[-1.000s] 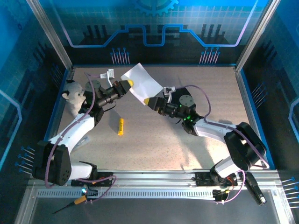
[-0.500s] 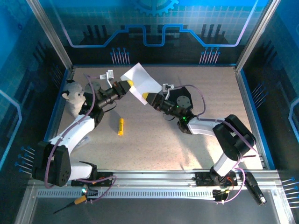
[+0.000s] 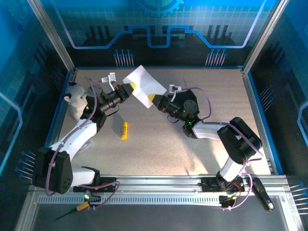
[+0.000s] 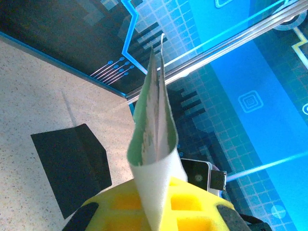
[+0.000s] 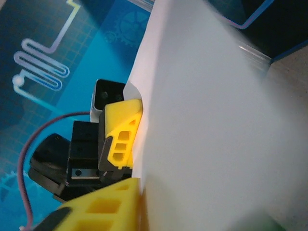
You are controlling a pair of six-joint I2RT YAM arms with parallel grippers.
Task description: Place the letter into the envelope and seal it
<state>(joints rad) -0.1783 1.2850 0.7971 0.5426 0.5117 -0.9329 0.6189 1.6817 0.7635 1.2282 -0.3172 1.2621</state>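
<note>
The letter (image 3: 144, 84), a white sheet with a green border, is held up off the table between the two arms. My left gripper (image 3: 130, 88) is shut on its left edge; in the left wrist view the curled letter (image 4: 154, 144) rises from between the yellow fingers (image 4: 120, 202). My right gripper (image 3: 152, 99) is at the sheet's lower right corner. In the right wrist view its yellow finger (image 5: 103, 209) presses flat against the letter (image 5: 211, 125), and the other finger is hidden behind the paper. The black envelope (image 4: 72, 168) lies flat on the table.
A small yellow stick (image 3: 124, 130) lies on the table left of centre. A white and grey plush toy (image 3: 74, 98) stands by the left wall. Blue panel walls close in the back and both sides.
The right gripper has moved only slightly at the letter's lower corner and its jaws are closing onto the sheet. The left gripper and letter have barely moved.
</note>
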